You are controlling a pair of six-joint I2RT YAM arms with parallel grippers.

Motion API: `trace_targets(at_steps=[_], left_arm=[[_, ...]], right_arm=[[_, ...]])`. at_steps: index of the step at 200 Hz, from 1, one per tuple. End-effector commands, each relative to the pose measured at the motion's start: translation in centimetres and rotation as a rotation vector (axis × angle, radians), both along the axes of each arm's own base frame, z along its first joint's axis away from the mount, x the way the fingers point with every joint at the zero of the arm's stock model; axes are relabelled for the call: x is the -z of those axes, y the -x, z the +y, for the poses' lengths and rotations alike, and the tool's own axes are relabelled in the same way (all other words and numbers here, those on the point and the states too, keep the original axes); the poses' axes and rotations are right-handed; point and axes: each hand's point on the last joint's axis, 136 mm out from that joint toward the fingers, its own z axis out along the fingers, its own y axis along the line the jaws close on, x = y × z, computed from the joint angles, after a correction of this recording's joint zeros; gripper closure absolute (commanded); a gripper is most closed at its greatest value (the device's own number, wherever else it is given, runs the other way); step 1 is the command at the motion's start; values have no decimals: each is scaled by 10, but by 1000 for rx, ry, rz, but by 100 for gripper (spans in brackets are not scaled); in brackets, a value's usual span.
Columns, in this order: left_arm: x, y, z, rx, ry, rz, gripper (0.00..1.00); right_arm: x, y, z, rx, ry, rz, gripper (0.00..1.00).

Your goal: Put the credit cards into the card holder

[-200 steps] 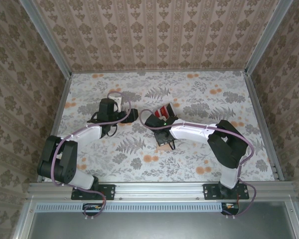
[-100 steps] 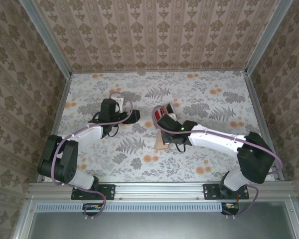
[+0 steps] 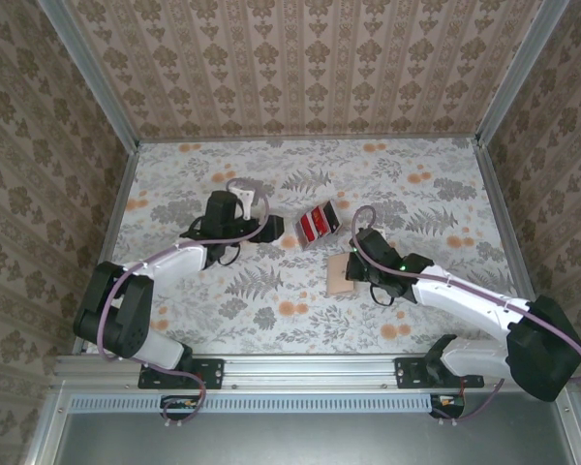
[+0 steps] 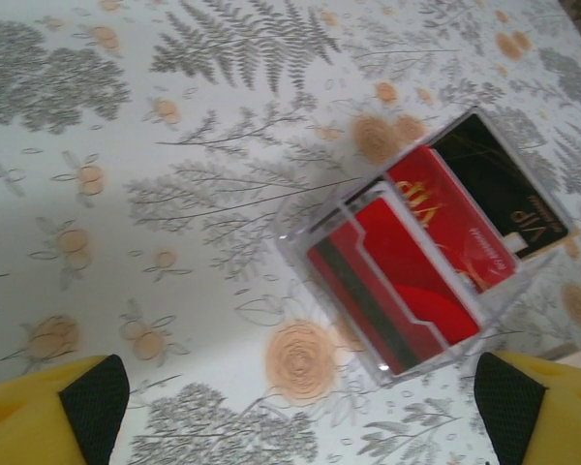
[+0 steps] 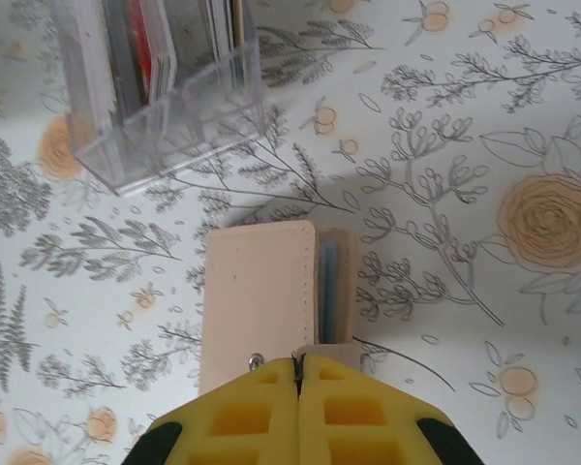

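The credit cards are glossy red and stand in a clear plastic box, with a black card behind them. My left gripper is open, its yellow fingers wide apart just short of the box. From above, the cards lie right of the left gripper. The tan card holder is held up off the table and shows a bluish inside strip. My right gripper is shut on its near edge beside the snap. In the top view the card holder sits under the right gripper.
The clear box stands just beyond the card holder in the right wrist view. The floral table cover is bounded by metal rails and patterned walls. Both arms reach in from the near edge.
The right arm has swung to the right and carried the card holder with it. The left gripper has crept right towards the cards, its fingers narrowing slightly.
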Motion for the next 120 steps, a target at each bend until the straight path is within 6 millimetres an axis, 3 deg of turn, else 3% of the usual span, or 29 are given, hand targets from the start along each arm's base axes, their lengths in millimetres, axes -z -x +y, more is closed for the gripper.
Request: trace_targets(at_steps=[1,64,120], left_arm=[[-17,13,-20,65,24,-2,7],[-6,76,-55,163,22,85,7],[5,90,-84,186,60,173,7]], right_arm=[[-16,-7,17,-25,-120,-55,95],[-21,-15,33,-71,-180,-67,94],[-29,-11,33,-64,-223,-81,94]])
